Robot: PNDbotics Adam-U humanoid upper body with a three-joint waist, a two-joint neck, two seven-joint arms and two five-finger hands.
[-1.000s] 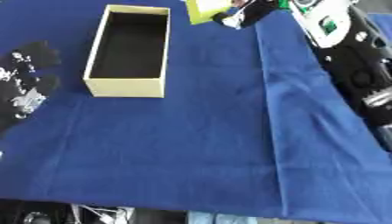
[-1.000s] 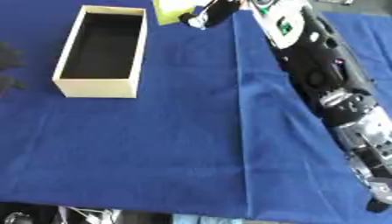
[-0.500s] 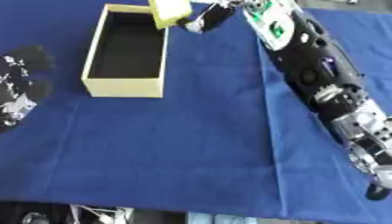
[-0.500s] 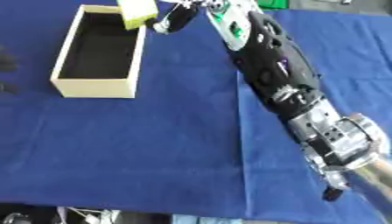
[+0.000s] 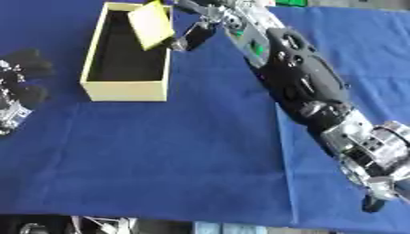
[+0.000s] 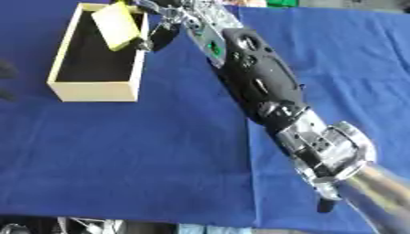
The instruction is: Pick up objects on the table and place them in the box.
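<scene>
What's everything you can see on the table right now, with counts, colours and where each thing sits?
box: one, pale yellow outside and dark inside, open top, far left part of the table.
flat block: one, yellow, tilted over the box's right wall at its far end, held by the right hand.
tablecloth: one, blue, covering the whole table.
green thing: one, at the far edge, too little shows to name it.
right hand: at the far end of the box, on the block; arm crosses from lower right.
left hand: black, raised at the left edge.

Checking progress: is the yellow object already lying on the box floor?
No, the yellow object is held by the right hand above the box rim.
</scene>
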